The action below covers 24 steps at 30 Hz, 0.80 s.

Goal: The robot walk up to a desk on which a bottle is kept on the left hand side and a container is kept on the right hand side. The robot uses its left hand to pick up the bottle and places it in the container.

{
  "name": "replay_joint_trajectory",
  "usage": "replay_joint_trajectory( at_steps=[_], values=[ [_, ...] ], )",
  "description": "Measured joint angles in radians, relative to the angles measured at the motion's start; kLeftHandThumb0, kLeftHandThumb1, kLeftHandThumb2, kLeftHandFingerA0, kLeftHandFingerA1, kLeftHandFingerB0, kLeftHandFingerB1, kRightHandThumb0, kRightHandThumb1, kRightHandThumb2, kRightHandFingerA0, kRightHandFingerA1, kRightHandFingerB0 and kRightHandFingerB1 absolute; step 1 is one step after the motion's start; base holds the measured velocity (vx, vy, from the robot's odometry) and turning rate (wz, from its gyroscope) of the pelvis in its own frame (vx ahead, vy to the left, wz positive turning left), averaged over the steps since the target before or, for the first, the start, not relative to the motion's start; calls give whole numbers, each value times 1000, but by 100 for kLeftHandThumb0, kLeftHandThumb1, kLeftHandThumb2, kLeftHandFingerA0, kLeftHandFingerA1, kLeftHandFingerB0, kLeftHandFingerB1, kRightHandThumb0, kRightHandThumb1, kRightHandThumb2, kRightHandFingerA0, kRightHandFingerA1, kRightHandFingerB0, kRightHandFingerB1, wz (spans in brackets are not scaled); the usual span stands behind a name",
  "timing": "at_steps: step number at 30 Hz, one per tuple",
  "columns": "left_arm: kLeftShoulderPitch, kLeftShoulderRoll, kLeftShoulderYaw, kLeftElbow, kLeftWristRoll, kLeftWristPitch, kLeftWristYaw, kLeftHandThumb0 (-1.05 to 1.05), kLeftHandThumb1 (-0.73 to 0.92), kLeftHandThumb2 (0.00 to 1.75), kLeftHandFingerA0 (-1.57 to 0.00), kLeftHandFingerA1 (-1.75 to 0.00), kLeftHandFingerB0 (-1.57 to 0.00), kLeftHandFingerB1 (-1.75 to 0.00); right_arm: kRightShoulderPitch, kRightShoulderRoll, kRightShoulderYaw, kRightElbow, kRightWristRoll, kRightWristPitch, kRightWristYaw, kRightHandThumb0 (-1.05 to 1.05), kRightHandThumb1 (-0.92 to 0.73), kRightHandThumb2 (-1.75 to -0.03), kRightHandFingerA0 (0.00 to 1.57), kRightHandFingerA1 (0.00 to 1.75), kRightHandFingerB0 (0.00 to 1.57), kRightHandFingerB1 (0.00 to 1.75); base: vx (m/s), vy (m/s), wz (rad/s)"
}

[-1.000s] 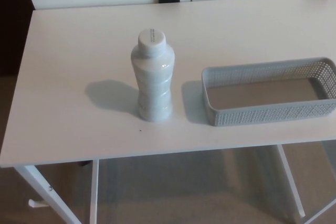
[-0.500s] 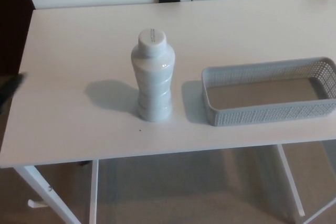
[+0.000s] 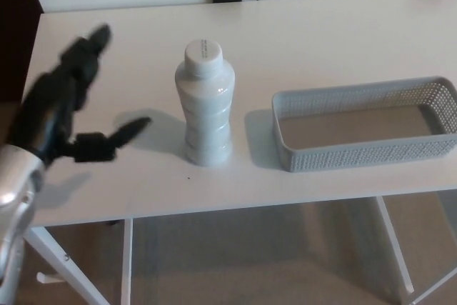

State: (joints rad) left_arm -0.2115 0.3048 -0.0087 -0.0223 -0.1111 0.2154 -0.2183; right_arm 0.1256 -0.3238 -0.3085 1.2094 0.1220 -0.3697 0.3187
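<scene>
You have one bottle (image 3: 205,105) mid-frame, one container (image 3: 364,133) at right, one left hand (image 3: 68,105) at left above the worktop (image 3: 321,41), fingers (image 3: 89,48) spread wide, empty.

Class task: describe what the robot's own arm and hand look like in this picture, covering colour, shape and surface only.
Only the left hand shows. It is matte black, built of thick, blocky jointed fingers plus a thumb with rounded tips. Behind it, the forearm is a smooth, glossy silver-grey shell. The picture is motion-blurred; no cables or markings can be made out. The right arm is out of view.
</scene>
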Motion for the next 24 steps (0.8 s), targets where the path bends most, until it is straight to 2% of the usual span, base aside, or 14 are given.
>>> replay_joint_trajectory(
  at_steps=[1,5,6,7,21,24],
  values=[
    [6,-4,-14,1,10,2,3,-66,41,79,0,-15,0,-9,0,0,1,-1,-1,0,-1,-64,-41,-54,94,47,82,44,0,0,0],
    [22,-19,-36,4,28,13,7,-68,42,80,0,-15,0,-9,1,0,5,-2,-2,0,-2,-64,-41,-54,94,47,82,44,0,0,0],
    [22,-19,-36,4,28,13,7,-69,50,58,0,-22,0,-2,1,0,5,-2,-2,0,-2,-64,-41,-54,93,47,81,44,0,0,0],
    [26,-24,-43,5,31,18,7,-68,41,81,0,-15,0,-10,0,0,7,-3,-2,0,-2,-63,-40,-54,94,47,82,44,0,0,0],
    [15,-83,-138,25,83,46,16,-64,39,80,0,-20,0,-14,-9,0,16,-23,-2,-1,0,-65,-41,-55,93,47,83,44,0,0,0],
    [-31,-135,-167,48,93,74,19,-62,39,79,0,-24,0,-12,-18,0,20,-25,-2,-1,-1,-66,-41,-55,94,47,83,45,0,0,0]
  ],
)
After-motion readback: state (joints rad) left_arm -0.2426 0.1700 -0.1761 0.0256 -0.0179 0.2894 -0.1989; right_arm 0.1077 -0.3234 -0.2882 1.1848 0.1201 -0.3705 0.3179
